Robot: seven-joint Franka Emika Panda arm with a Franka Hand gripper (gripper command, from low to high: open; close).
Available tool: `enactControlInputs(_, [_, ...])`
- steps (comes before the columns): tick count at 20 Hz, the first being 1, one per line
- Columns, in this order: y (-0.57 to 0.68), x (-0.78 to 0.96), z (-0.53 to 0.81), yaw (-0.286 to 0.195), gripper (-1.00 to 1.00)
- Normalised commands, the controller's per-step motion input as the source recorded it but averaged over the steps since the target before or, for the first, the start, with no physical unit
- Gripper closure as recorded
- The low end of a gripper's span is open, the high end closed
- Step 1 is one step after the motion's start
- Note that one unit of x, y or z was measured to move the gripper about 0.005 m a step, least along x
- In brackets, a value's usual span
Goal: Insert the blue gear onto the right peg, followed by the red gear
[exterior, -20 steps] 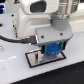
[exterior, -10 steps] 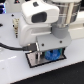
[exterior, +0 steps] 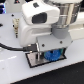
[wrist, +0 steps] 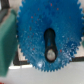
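The flat bright-blue toothed gear (exterior: pixel 52 54) sits low over the black-bordered white rectangular base plate (exterior: pixel 34 61) on the white desk (exterior: pixel 10 70), directly beneath the white robot arm (exterior: pixel 40 22). In the wrist view the blue gear (wrist: pixel 47 36) fills the frame; whether the fingers grip it cannot be told

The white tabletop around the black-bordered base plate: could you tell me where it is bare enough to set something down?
Bare white tabletop lies toward the exterior view's left of the black-bordered base plate, and more beyond its right end. Over the plate it is crowded: the gripper hangs there with the flat blue toothed gear.
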Motion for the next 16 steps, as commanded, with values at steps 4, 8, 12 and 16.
enactControlInputs(4, [0.06,-0.21,0.44,0.000,-1.00])
enactControlInputs(8, [0.15,-0.35,0.37,0.000,-1.00])
enactControlInputs(12, [0.33,-0.40,0.21,0.000,-1.00])
enactControlInputs(16, [0.41,-0.48,0.08,0.000,-1.00])
